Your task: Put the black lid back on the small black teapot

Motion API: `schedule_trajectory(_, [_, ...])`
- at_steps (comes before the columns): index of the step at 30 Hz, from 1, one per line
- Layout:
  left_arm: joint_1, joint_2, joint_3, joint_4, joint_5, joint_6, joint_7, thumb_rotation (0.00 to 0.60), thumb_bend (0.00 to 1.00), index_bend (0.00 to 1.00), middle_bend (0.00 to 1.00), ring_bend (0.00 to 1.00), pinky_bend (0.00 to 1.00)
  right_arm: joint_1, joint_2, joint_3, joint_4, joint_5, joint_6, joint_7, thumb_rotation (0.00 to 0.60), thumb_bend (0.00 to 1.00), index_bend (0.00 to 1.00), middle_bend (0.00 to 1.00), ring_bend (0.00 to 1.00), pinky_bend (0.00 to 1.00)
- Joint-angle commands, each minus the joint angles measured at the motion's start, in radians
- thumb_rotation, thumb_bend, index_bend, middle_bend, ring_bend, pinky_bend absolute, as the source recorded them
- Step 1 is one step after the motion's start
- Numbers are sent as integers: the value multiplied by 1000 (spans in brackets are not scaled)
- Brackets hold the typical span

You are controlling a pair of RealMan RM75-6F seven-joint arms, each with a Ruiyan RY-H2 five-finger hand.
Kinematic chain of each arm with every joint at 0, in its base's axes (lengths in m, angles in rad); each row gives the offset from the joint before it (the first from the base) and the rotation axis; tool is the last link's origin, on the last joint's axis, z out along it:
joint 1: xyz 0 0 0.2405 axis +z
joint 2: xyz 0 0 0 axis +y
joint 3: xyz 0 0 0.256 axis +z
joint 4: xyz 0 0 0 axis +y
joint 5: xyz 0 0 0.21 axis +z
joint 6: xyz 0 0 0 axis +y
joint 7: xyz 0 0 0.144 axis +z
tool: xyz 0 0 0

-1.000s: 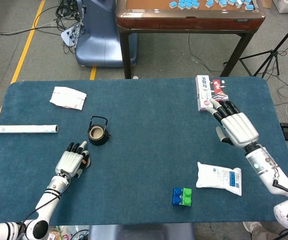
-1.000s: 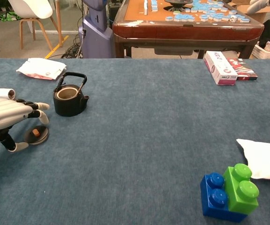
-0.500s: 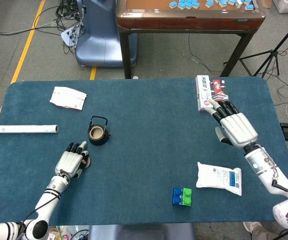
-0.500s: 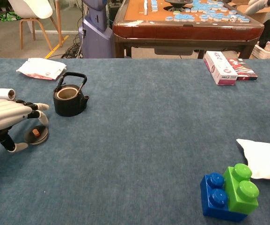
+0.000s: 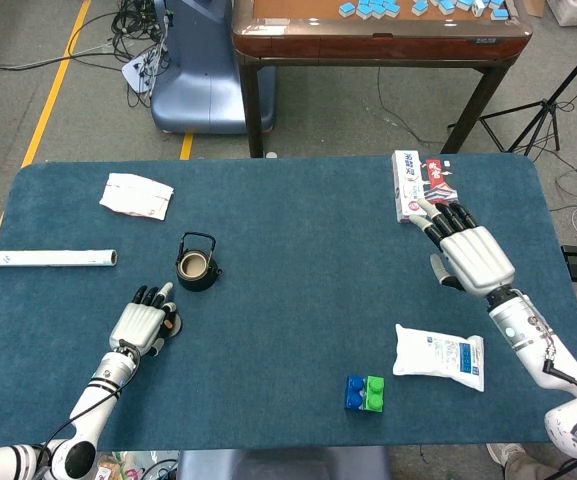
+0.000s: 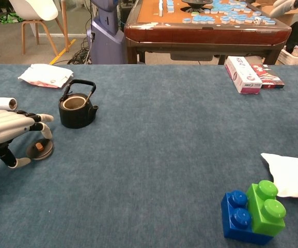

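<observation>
The left hand point(image 6: 4, 132) arches over the black lid point(image 6: 40, 149), fingers point(image 6: 44, 128) spread, not yet gripping it (knob up, flat on the counter); open teapot point(image 6: 76, 110) waits just beyond.

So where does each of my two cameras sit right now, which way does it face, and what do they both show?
Head view: high above the near edge, looking down on the whole table; both arms show, left hand and right hand.
Chest view: low at the near edge, looking slantingly down across the cloth toward the mahjong table; the left hand shows, and the right hand's fingers at the top right edge.
Shared: left hand over the black lid, the open teapot, the toy bricks.
</observation>
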Motion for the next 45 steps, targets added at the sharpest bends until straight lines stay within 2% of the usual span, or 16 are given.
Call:
schedule_trajectory(1, [1,-4,0,7,8,-1,-8,600,314,260,0,0,0,0,0,0,-1,2,0,-2,600,616,79,0,0,0])
schedule_trajectory(22, [14,12,0,-10,47,0,-46,600,314,311,0,0,0,3,-7,0,0,7,4,-14,600,616,79,0,0,0])
schedule_trajectory(33, [23,64,-2,-83,54,25,-34,600,313,315,0,0,0,7,-16,1,7,4,0,-5,600,616,79,0,0,0])
schedule_trajectory(45, [12,170,-28,-224,34,55,5,600,314,320,0,0,0,15,-34,2,27,4,-10,12,600,617,79,0,0,0])
